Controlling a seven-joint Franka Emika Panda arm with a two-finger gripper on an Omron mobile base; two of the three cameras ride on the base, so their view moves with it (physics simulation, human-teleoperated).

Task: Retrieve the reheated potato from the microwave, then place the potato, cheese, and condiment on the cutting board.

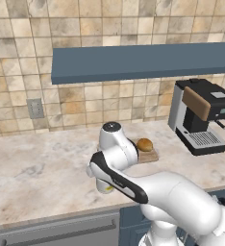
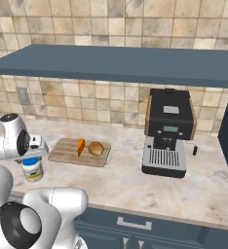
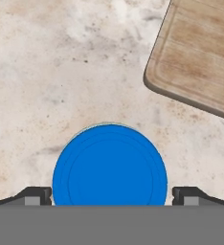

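Jar (image 3: pixel 109 165) with blue lid stands on the bench (image 1: pixel 37 163), just off the cutting board (image 2: pixel 67 151) corner. Fingers (image 3: pixel 36 195) spread wide either side, not gripping. Potato (image 2: pixel 96 148) and cheese (image 2: pixel 80 146) sit on the board; coffee machine (image 2: pixel 168 131) well right.

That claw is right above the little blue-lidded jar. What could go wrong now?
The open claw straddles the condiment jar closely; slightly off-centre, a fingertip could tip it. The cutting board already holds the cheese and potato, so setting the jar down might bump them.
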